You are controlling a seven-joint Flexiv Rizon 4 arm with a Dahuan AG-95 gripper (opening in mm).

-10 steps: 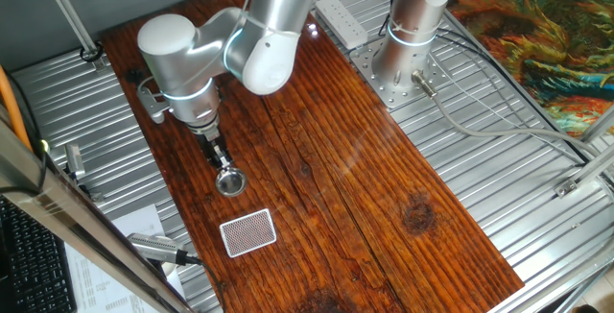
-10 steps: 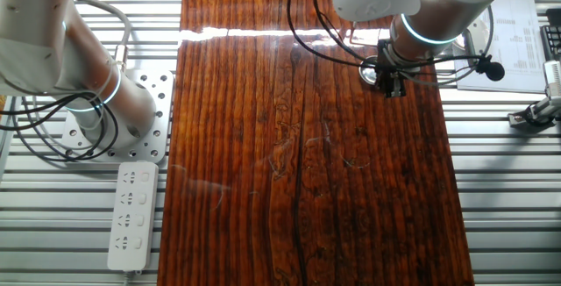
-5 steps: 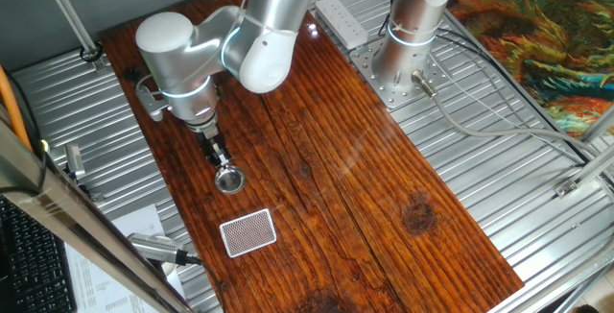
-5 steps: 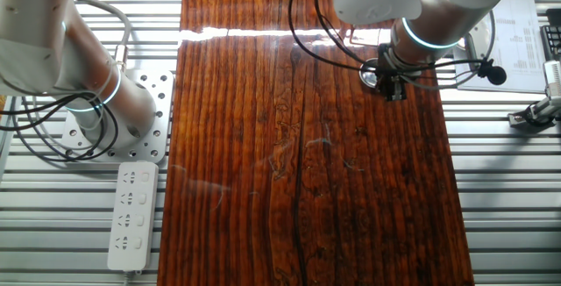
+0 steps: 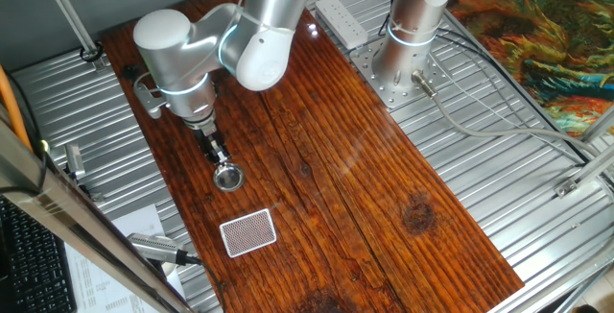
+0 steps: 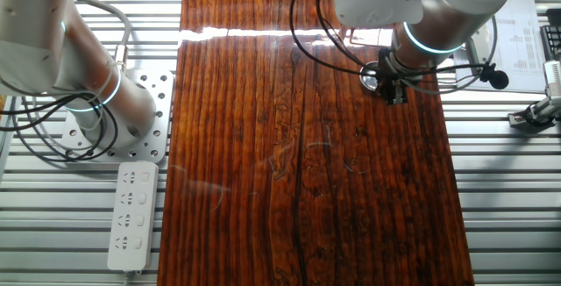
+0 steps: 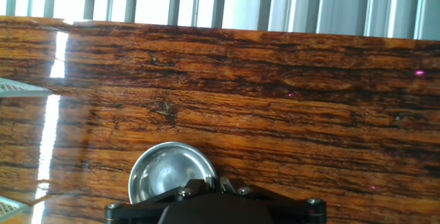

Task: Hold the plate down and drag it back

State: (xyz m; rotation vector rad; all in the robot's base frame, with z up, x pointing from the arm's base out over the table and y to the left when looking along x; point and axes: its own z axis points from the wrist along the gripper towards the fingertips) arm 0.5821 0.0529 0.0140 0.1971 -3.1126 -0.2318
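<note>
plate (image 5: 228, 178): lies flat on the wooden table (image 5: 384, 207), just beyond the card (image 5: 248, 232).
gripper (image 5: 223, 164): tips on the plate's rim; whether spread or closed, cannot tell.
risk: shiny rim may slip from under the tips on the glossy wood.
room: bare wood all around the plate.

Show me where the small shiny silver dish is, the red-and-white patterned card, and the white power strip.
small round silver metal plate (image 5: 229, 178): one fixed view, on its darker centre.
red-and-white lattice card (image 5: 247, 232): one fixed view, middle of its face.
white power strip (image 6: 132, 215): the other fixed view, middle of its body.
</note>
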